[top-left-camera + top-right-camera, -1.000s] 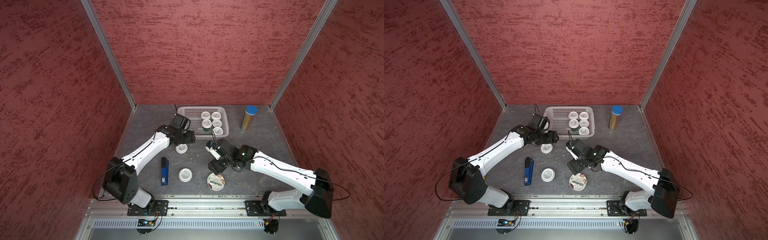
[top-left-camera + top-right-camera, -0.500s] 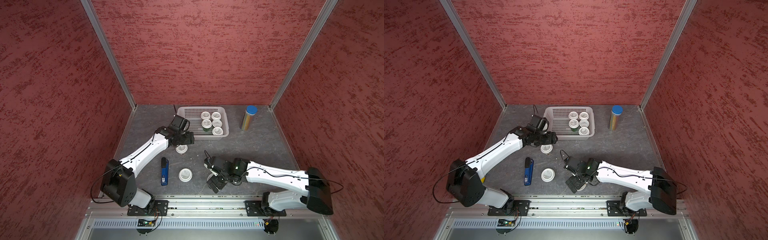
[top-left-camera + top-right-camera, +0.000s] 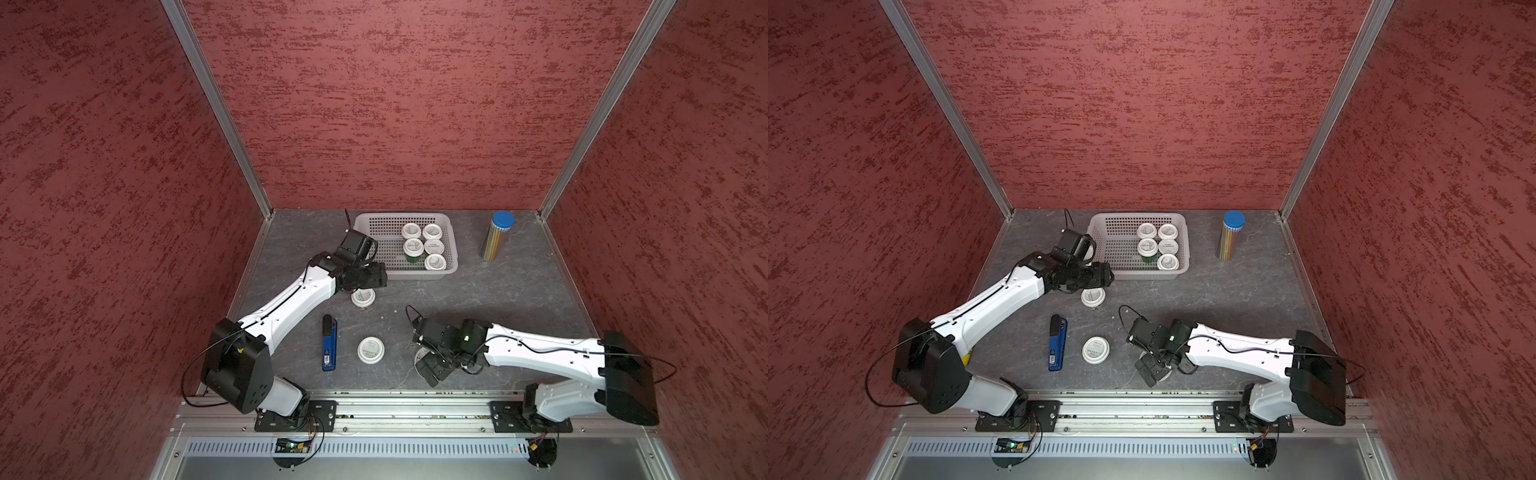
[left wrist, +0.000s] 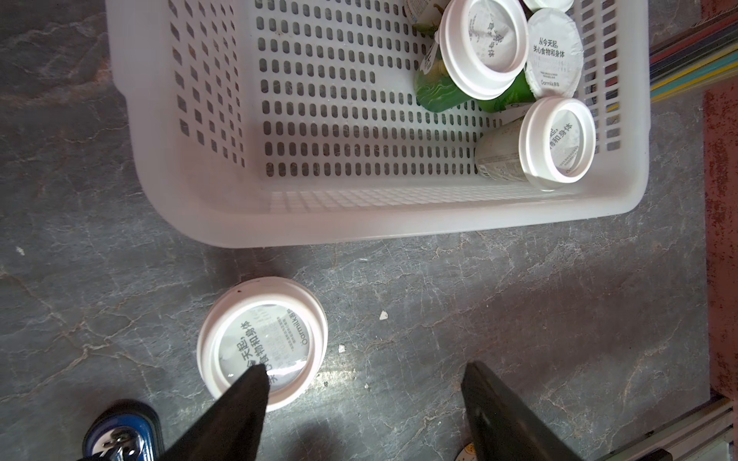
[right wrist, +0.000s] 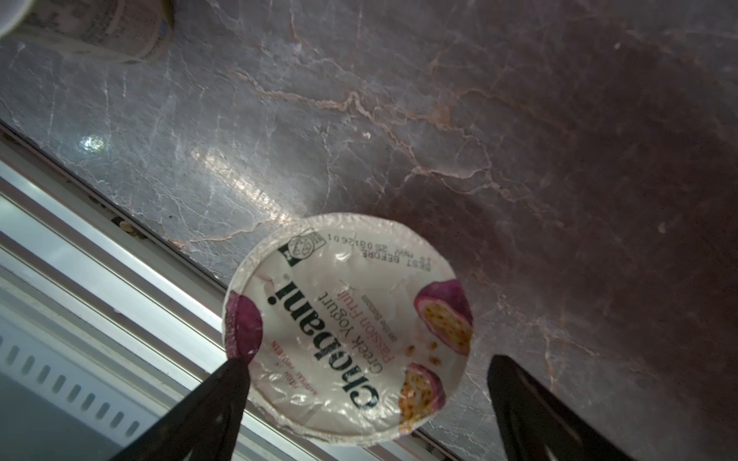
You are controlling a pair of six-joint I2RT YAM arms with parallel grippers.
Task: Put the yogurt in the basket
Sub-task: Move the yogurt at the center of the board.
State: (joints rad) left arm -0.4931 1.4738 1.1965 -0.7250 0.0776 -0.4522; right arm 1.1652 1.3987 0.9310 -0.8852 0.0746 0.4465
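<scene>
Grey desk (image 3: pixel 519 299) — right jaws wide open, empty, over Chobani cup (image 5: pixel 347 319); left jaws mostly open, empty, off-centre over small cup (image 4: pixel 261 343) beside basket (image 4: pixel 359 223) — topple risk.

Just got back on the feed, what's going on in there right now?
Five small cups already sit in the basket. The left claw hangs open above another small cup on the table just in front of the basket, offset from it, not around it. The right claw is open right over the Chobani cup by the table's front edge, not gripping it yet. One last small cup stands loose beside a blue tool.
</scene>
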